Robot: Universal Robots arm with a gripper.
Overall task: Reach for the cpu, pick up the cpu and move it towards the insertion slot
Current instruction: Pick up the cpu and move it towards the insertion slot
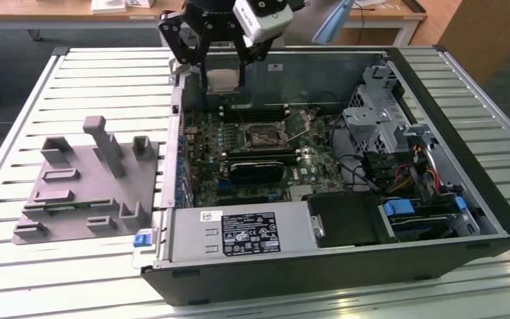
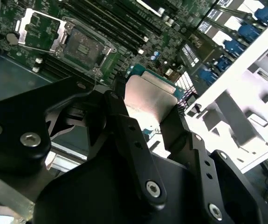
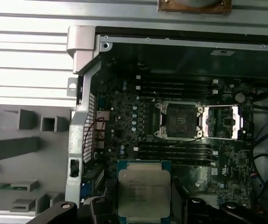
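Our black pincer (image 1: 224, 66) is clamped on the square, silvery-topped cpu (image 1: 223, 80), in front of the open case's (image 1: 467, 153) back wall in the exterior view; the case rests on a ribbed metal table (image 1: 78, 86). In the first wrist view, the cpu (image 3: 143, 193) hangs near the metal-framed insertion slot (image 3: 179, 120).

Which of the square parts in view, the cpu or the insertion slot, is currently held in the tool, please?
The cpu: the silvery chip clamped in the tool, raised above the case. The insertion slot lies empty on the board, framed by its metal bracket.

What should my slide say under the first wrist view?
Gripper holding the cpu above the motherboard, short of the open insertion slot.
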